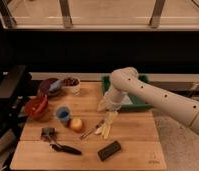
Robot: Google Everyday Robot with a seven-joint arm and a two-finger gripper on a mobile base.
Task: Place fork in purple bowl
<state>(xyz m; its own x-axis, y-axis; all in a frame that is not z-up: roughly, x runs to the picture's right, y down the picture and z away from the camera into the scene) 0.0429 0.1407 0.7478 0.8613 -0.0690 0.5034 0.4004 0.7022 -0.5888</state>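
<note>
Slim grey fork (91, 130) diagonal on board (133, 145), below-left of gripper (107, 105); purple bowl (44, 89) upper left.

Wooden table (138, 147); dark wall (93, 55) behind; bright railed window strip (108, 12) above; speckled floor (179, 146) right.
</note>
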